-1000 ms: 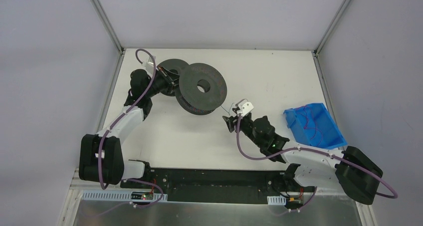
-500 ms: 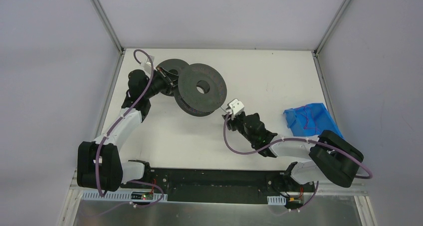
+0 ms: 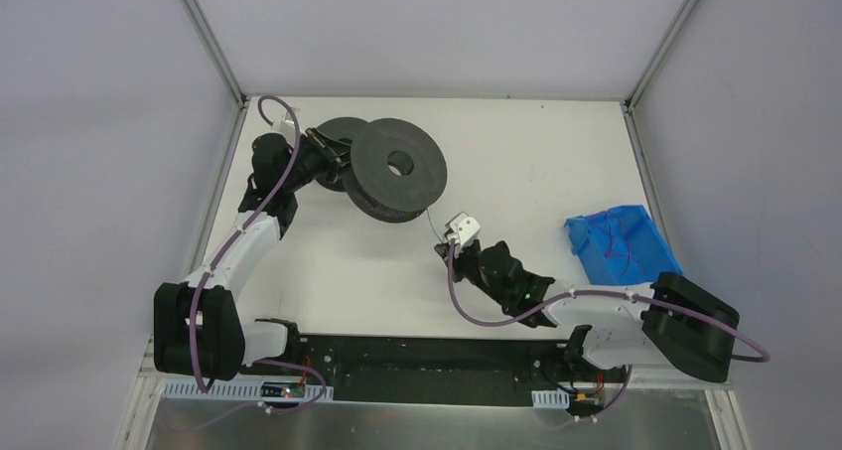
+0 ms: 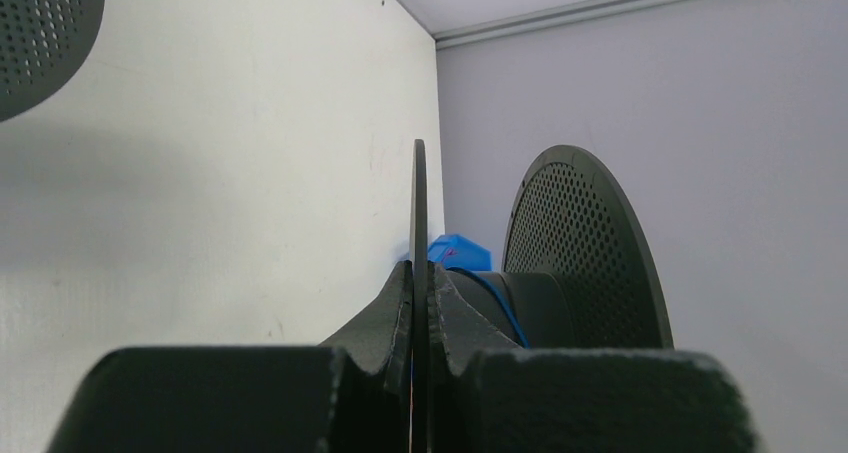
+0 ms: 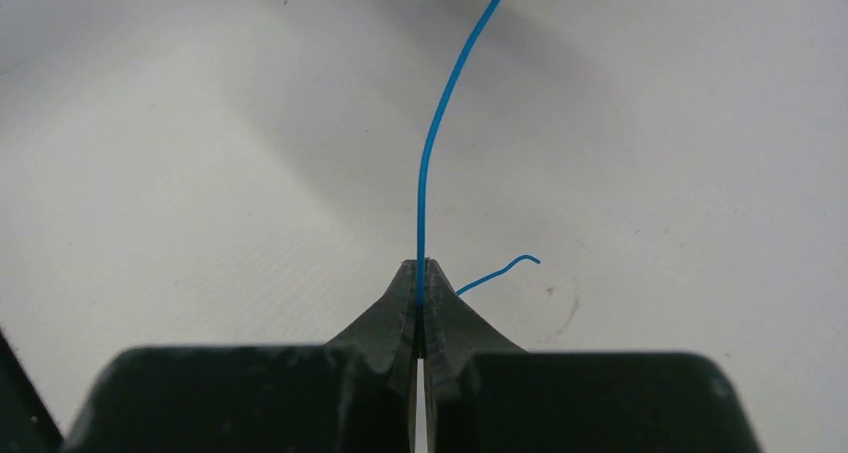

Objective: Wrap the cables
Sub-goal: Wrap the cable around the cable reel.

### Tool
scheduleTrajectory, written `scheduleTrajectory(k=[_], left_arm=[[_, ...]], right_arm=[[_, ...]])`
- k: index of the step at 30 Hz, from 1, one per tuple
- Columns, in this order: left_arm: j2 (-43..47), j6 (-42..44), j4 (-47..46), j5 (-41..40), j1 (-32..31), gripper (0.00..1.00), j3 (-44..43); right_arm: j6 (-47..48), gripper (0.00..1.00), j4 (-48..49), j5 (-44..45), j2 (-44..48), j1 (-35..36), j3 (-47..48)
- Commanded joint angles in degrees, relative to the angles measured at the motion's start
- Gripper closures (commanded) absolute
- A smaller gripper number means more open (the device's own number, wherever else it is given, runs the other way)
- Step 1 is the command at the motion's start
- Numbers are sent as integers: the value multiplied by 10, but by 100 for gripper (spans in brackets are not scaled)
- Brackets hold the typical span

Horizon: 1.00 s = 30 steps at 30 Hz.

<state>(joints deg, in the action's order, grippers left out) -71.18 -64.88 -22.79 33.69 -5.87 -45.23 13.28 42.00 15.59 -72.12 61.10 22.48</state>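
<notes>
Blue cable point(image 5: 420, 213) is pinched in the right gripper point(image 5: 420, 271) — stretched straight ahead to the grey spool point(image 3: 372, 177), which is clamped at its flange by the left gripper point(image 4: 420, 278).

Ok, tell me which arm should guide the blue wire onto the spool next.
Right. The right gripper is shut on the blue wire, which runs toward the dark grey spool; the left gripper is occupied, clamped on that spool's flange.

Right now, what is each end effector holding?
Left end effector: closed, clamping one flange of the dark spool.
Right end effector: closed, pinching the blue cable.
</notes>
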Motion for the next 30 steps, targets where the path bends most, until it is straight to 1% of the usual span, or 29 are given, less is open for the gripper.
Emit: scheduleTrajectory(k=[1, 6, 11, 14, 16, 19, 21, 22, 24, 25, 28, 30], left_arm=[[2, -25, -33, -21, 9, 100, -45], [-6, -34, -44, -28, 12, 100, -40], [-7, -21, -33, -33, 16, 100, -37], [-4, -18, -36, -38, 19, 100, -28], [-1, -13, -52, -40, 19, 100, -21], [4, -9, -65, -42, 19, 100, -11], [6, 7, -50, -42, 18, 100, -16], [7, 24, -29, -42, 18, 100, -22], [9, 73, 22, -45, 15, 100, -41], [12, 103, 53, -52, 10, 100, -52], [35, 221, 161, -113, -12, 100, -83], [51, 305, 217, -154, -29, 100, -101]], right_arm=[[-44, 100, -69, 66, 33, 44, 3], [-48, 100, -130, 110, 51, 83, 17], [-59, 100, -173, 128, 73, 99, 30], [-73, 100, -194, 102, 81, 101, 47], [-102, 100, -197, 80, 86, 100, 62], [-151, 100, -162, 25, 83, 100, 101], [-162, 100, -149, -12, 67, 100, 135], [-161, 100, -161, -22, 55, 100, 163], [-152, 100, -239, -30, 22, 99, 239], [-143, 100, -300, -33, 1, 99, 286], [-117, 100, -455, -51, -63, 98, 405], [-113, 100, -522, -61, -87, 96, 460]])
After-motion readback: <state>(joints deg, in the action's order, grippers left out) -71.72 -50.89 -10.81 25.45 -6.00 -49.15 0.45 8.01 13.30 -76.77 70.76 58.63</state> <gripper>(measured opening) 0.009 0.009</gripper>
